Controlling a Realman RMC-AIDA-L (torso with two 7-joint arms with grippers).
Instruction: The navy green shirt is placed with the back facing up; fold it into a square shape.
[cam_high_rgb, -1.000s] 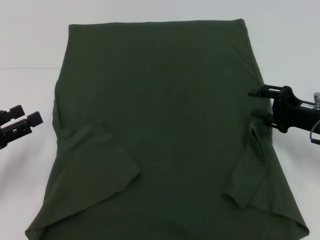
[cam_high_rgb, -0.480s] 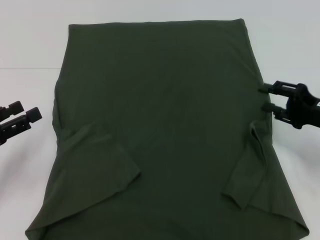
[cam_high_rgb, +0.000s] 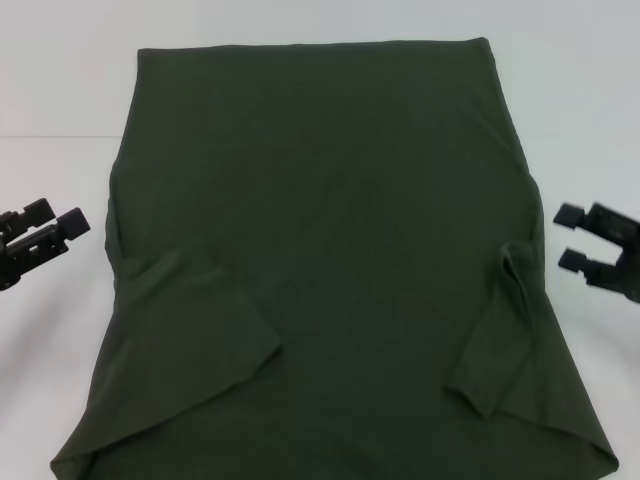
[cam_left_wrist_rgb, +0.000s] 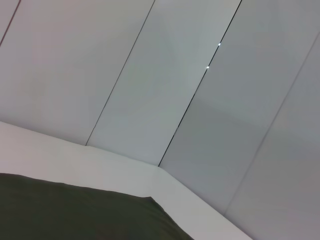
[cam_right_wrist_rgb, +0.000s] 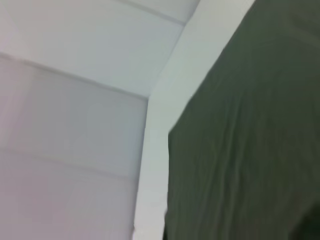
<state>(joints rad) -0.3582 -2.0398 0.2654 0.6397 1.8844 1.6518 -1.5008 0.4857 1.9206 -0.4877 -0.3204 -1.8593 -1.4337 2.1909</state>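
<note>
Head view: one navy green shirt (cam_high_rgb: 330, 260) lies spread on the white table (cam_high_rgb: 60, 90), plain side up, between my two grippers. Both of its short sleeves are folded inward onto the body, one on each side, so two sleeve flaps show near the end closest to me. The far edge runs straight across the table; the near edge runs out of view.

My left gripper (cam_high_rgb: 45, 232) hovers just off the shirt's left edge, its two fingers set wide apart and pinching nothing, with a strip of bare table between them and the cloth. My right gripper (cam_high_rgb: 580, 238) hangs off the opposite edge, its two fingers spread with a clear gap between them, also empty and clear of the fabric. The folded right sleeve lies just inboard of that gripper and a little nearer to me; the folded left sleeve lies inboard of the left gripper, likewise nearer to me.

Left wrist view: one corner of the shirt (cam_left_wrist_rgb: 75, 210) on the table, pale wall panels (cam_left_wrist_rgb: 165, 90) beyond.

Right wrist view: the shirt (cam_right_wrist_rgb: 250, 140) fills one side, table edge and wall beside it.
</note>
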